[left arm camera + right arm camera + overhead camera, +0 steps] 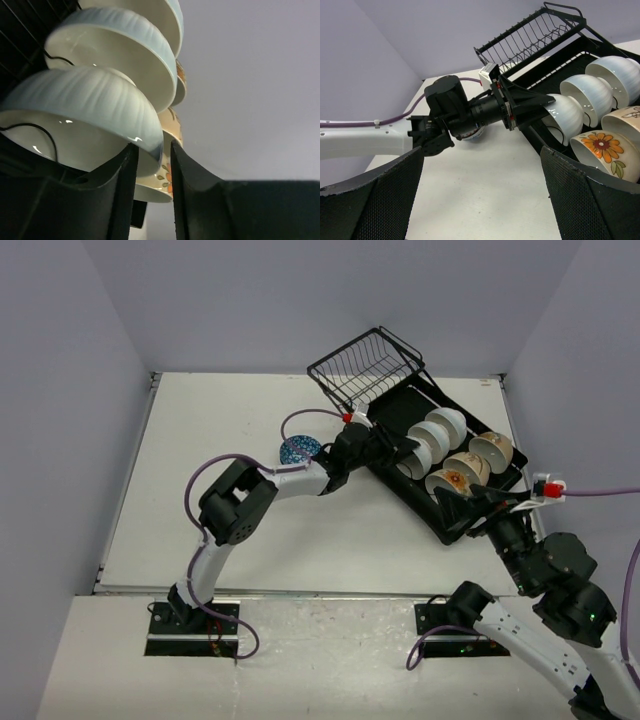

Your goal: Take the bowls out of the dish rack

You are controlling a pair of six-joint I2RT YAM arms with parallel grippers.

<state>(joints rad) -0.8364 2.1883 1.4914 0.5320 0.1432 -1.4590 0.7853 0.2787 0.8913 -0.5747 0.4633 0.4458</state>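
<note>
White tabletop [250, 540] enclosed by pale lilac walls [300, 300]; the dish rack [405, 405], a black tray with a tilted wire basket [365, 362] at its far end, lies right of centre; inside, bowls stand on edge in two rows, three white ribbed bowls [432, 437] on the left, cream flowered bowls [468, 468] on the right; a blue-patterned bowl [298, 450] sits on the table just left of the rack; the left gripper [153, 167] straddles the rim of the nearest white bowl [85, 115], jaws narrowly parted, whether pinching it cannot be told; the right gripper [481, 155], jaws spread wide, hovers at the rack's near corner.
</note>
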